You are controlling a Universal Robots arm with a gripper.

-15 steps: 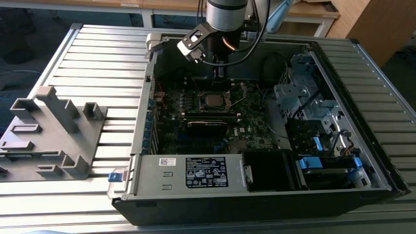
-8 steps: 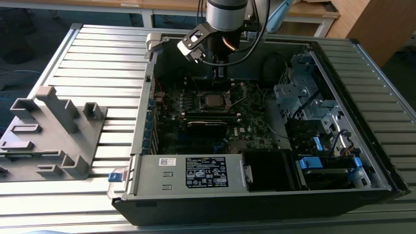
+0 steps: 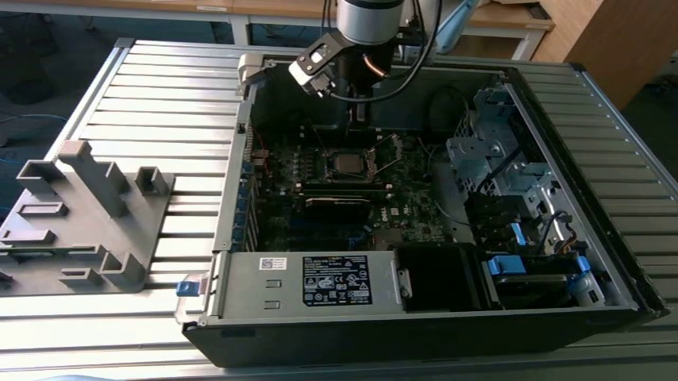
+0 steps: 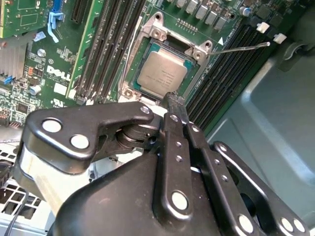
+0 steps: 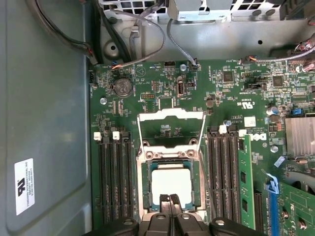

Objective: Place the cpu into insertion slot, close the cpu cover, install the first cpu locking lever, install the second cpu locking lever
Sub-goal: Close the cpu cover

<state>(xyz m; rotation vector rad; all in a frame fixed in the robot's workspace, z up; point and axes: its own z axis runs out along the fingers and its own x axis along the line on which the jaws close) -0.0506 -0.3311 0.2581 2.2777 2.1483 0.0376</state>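
Risk: my claw (image 5: 170,197), tips down above the cpu's (image 5: 171,183) nearest edge, could by my reckoning tilt it or bend contacts in the socket (image 5: 145,187) if it bears down off-centre. Claw: fingers pressed together, nothing between them, held well above the cpu, clear of it. Cpu: flat in the socket, towards the far side of the case (image 3: 317,333) in the exterior view; cover (image 5: 171,114) raised to the right of it, not closed.

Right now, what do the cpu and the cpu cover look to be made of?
The cpu: probably a metal top, dull silver-grey, matte with a soft even sheen. The cpu cover: likely thin stamped metal, a bright silvery frame glinting along its edges.
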